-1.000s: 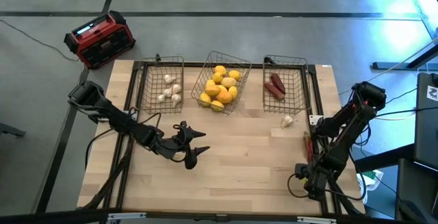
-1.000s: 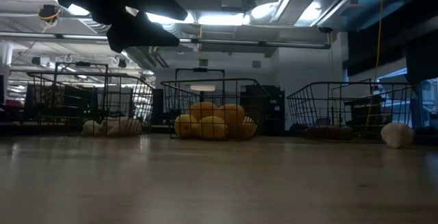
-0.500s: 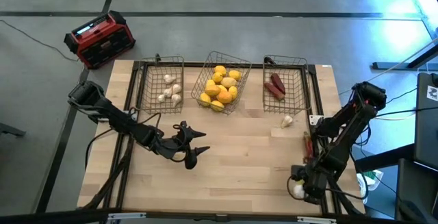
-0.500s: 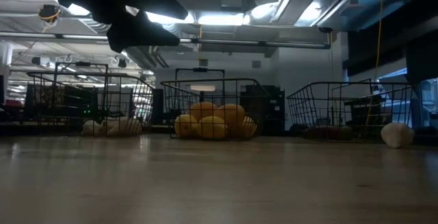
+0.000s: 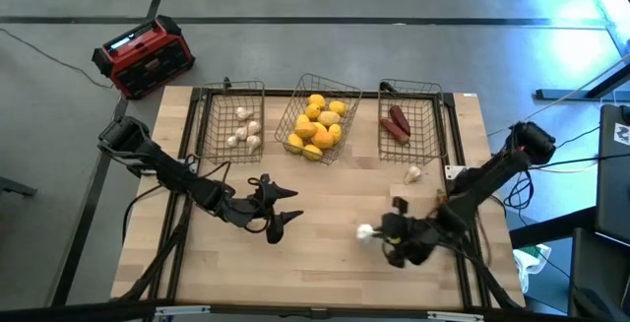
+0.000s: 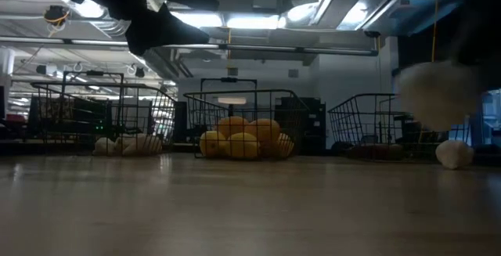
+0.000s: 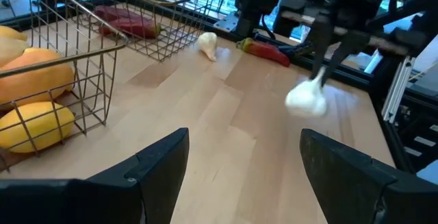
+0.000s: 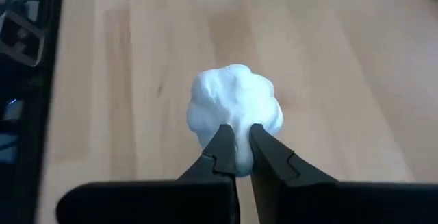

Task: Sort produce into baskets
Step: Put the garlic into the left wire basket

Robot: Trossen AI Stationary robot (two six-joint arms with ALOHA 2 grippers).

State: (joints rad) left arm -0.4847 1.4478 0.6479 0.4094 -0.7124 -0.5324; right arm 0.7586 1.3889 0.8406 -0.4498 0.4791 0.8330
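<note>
While blurred in low view, white bulb (image 8: 235, 111) | right gripper (image 5: 379, 235) jaws pinch it | left gripper (image 5: 281, 211) jaws wide, empty

You see three wire baskets (image 5: 232, 115) on the tabletop (image 5: 325, 243). White bulbs (image 5: 243, 128): about five in the left basket, one loose (image 5: 412, 173) beside the right basket, and one held bulb (image 5: 365, 231) — seven or so in all. The middle basket holds roughly ten yellow and orange pieces (image 5: 317, 125). Dark red pieces: two (image 5: 397, 122) in the right basket, one (image 7: 263, 51) loose. Two arms; one red-and-black box (image 5: 144, 57).
</note>
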